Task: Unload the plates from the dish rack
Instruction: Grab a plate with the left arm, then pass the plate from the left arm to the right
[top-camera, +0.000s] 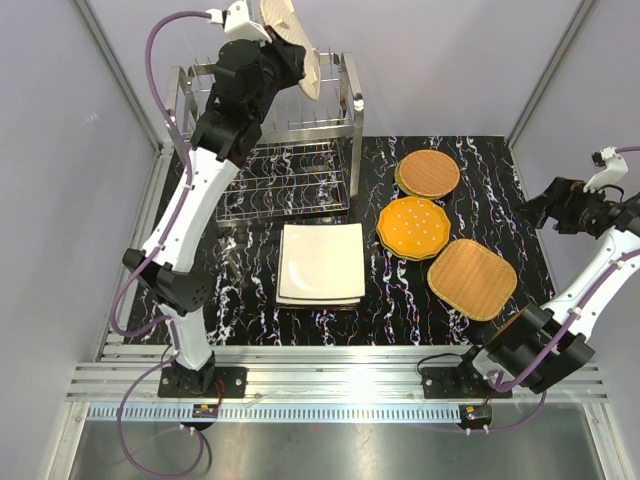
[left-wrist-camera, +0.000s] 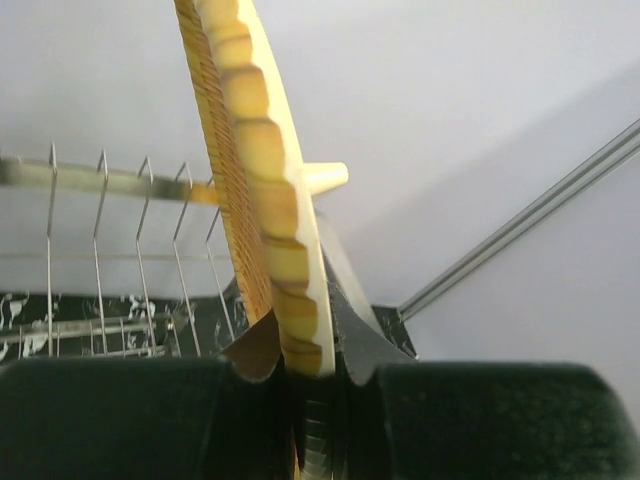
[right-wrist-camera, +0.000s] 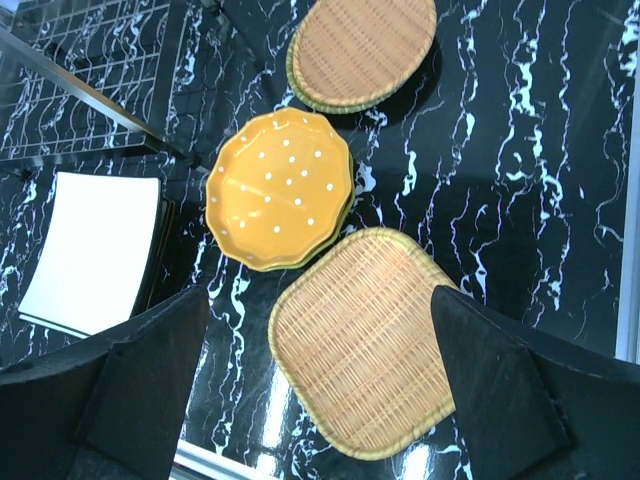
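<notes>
My left gripper (top-camera: 282, 58) is raised above the steel dish rack (top-camera: 300, 125) and is shut on the rim of a woven tan plate (top-camera: 306, 72), held upright on edge. In the left wrist view the plate (left-wrist-camera: 262, 190) stands between the pads (left-wrist-camera: 350, 340), with the rack's prongs (left-wrist-camera: 120, 210) behind. On the table lie a round woven plate (top-camera: 428, 172), an orange dotted plate (top-camera: 412, 228), a rounded-square woven plate (top-camera: 472, 278) and a white square stack (top-camera: 320, 263). My right gripper (top-camera: 532, 214) is open and empty, high above the rounded-square plate (right-wrist-camera: 365, 340).
The right wrist view shows the orange plate (right-wrist-camera: 278, 188) resting on a green one, the round woven plate (right-wrist-camera: 360, 45), the white stack (right-wrist-camera: 90, 250) and the rack's lower tier (right-wrist-camera: 90, 80). Grey walls close in the black marbled table (top-camera: 250, 310).
</notes>
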